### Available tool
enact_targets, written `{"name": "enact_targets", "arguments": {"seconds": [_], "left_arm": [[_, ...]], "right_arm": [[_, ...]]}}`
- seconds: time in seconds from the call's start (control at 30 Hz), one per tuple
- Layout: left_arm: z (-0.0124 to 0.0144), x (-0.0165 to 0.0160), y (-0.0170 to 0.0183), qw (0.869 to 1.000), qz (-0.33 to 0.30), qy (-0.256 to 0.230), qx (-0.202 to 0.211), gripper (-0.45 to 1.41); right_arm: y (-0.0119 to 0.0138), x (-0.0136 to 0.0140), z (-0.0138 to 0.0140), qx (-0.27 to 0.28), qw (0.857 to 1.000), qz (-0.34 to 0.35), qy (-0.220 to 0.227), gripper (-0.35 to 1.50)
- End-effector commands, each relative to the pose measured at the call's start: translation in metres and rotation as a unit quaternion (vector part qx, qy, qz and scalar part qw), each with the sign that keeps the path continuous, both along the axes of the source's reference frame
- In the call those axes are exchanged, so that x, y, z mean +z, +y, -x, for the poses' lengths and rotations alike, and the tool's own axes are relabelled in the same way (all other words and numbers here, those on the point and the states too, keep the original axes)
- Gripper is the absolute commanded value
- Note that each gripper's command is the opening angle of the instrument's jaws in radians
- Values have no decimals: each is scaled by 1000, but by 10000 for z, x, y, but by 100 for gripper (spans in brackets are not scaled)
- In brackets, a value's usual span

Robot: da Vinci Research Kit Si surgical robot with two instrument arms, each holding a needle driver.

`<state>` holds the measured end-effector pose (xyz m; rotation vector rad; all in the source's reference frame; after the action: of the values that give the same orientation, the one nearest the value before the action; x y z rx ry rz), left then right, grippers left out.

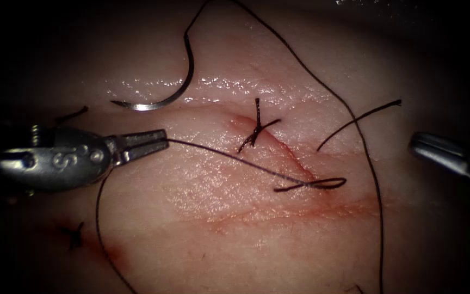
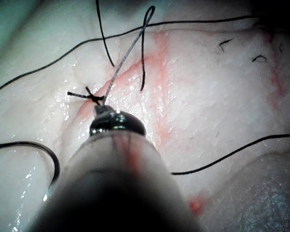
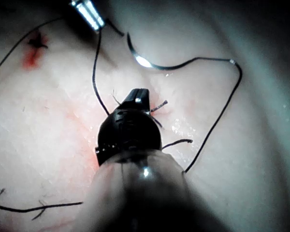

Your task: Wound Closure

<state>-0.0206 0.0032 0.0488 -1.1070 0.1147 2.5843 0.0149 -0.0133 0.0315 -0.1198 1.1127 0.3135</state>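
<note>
My left tool grips the thread left of the cut, strand running rightward to it; the needle lies free above that tool, nearer it. Right tool holds nothing

1. The left tool comes in from the endoscope view's left, lying almost level, its tips pointing right toward the cut.
2. Its jaws are closed on the thread, which runs slack from the tips.
3. In the left wrist view, the left tool points away along its shaft.
4. The right tool sits at the endoscope view's right edge, tip pointing left, holding nothing.
</note>
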Motion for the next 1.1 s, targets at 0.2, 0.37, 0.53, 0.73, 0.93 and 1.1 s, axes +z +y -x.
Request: {"name": "enact_targets", "arguments": {"seconds": [0.2,0.37,0.53,0.73,0.93,1.1], "left_arm": [[17,8,7,999,-3,-35,19,-45],[36,9,18,997,3,-74,8,-45],[57,18,33,995,19,-92,-16,-45],[76,39,50,995,32,-86,-45,-45],[81,61,46,995,41,-56,-70,-45],[83,73,36,995,44,-49,-75,-45]], "right_arm": [[11,64,-56,-78,997,5,25,-35],[-5,94,-89,-125,991,16,43,-35],[-19,98,-100,-138,988,29,61,-35],[-26,89,-102,-146,985,33,87,-35],[-20,80,-94,-95,986,38,135,-35],[-14,74,-88,-28,984,40,170,-35]]}}
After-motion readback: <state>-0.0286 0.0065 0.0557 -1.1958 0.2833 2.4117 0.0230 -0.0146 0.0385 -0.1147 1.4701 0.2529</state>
